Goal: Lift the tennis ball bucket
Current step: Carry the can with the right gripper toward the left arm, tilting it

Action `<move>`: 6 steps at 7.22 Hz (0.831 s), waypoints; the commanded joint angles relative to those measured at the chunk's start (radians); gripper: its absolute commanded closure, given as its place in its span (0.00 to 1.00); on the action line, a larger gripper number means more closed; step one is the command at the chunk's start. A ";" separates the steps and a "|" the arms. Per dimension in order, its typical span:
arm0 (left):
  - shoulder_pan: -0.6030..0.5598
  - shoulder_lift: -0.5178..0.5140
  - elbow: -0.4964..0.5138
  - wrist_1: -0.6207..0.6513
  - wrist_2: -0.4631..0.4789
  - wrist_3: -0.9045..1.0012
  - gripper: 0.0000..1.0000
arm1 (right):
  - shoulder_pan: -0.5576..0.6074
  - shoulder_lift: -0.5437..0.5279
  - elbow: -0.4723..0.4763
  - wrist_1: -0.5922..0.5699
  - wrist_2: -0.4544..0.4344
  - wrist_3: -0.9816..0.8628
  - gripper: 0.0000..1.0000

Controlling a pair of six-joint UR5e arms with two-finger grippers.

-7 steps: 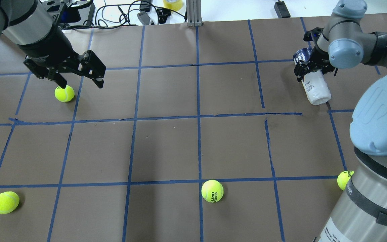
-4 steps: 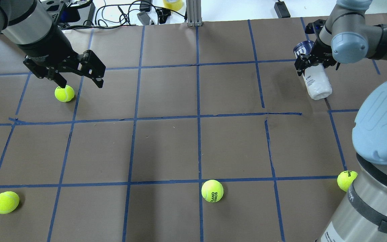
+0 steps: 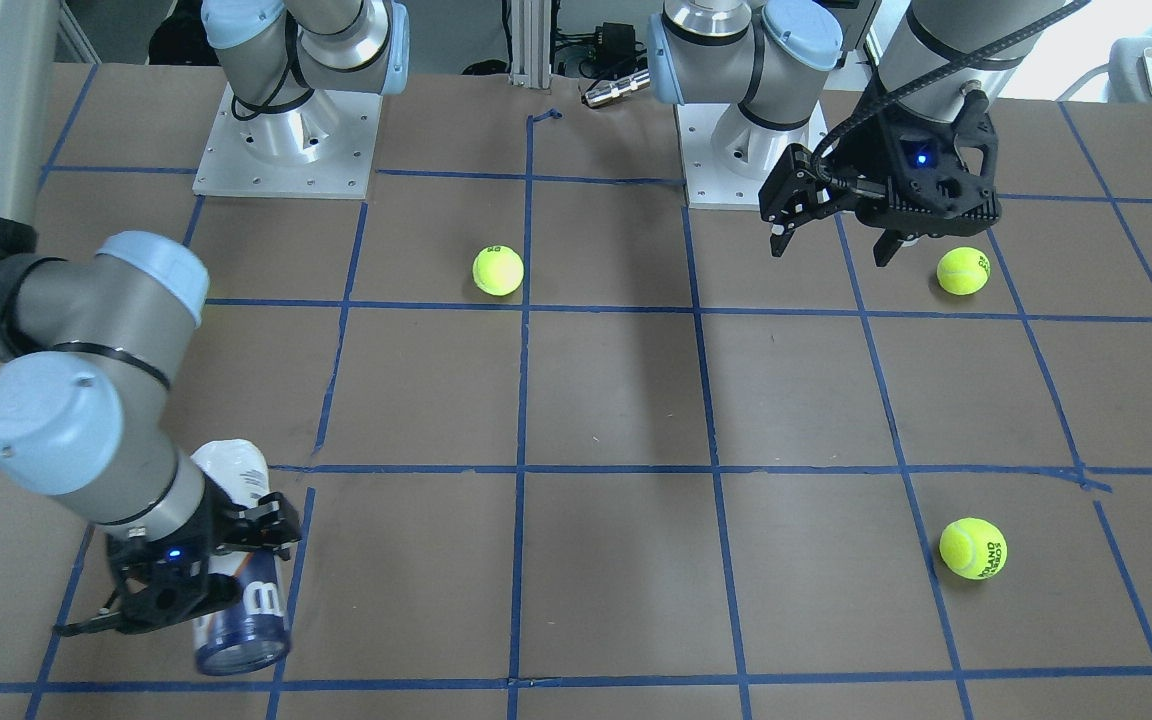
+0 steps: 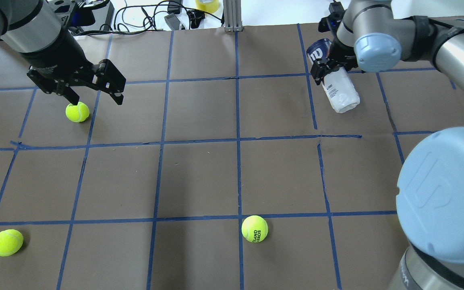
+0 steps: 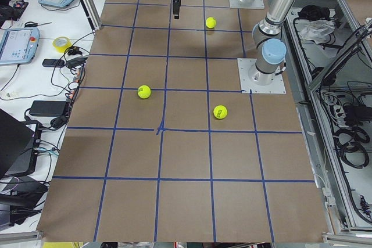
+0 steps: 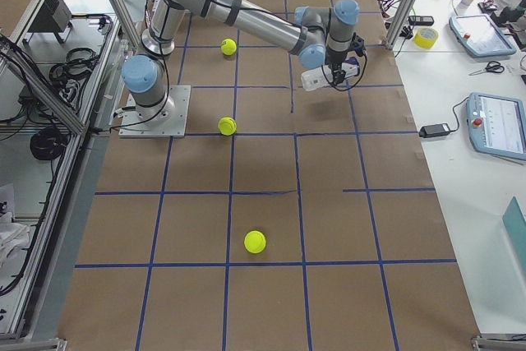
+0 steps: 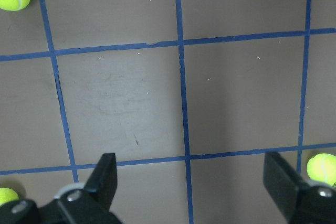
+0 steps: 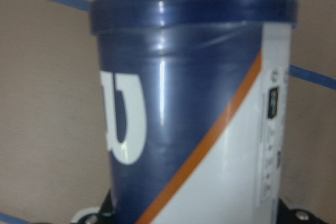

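Right gripper (image 4: 328, 69) — jaws clenched on the tennis ball bucket (image 4: 341, 92) near its navy end. The tube is tilted, navy end toward the far edge, over the far right part of the desk (image 4: 199, 173). Left gripper (image 4: 97, 100) — jaws released and spread wide, hovering high above the desk.

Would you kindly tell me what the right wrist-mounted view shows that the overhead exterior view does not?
Only the wrist view: the orange stripe across the tennis ball bucket. Only the overhead: the open left claw and a tennis ball, two more balls nearer the robot. Both: its navy band with white logo.
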 commanded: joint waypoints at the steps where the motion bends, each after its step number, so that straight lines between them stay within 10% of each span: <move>1: 0.005 0.000 0.005 0.000 0.000 0.001 0.00 | 0.163 -0.009 0.003 -0.012 -0.003 -0.022 0.18; 6: 0.036 -0.003 0.007 0.011 0.000 0.003 0.00 | 0.344 0.019 0.032 -0.175 -0.006 -0.441 0.18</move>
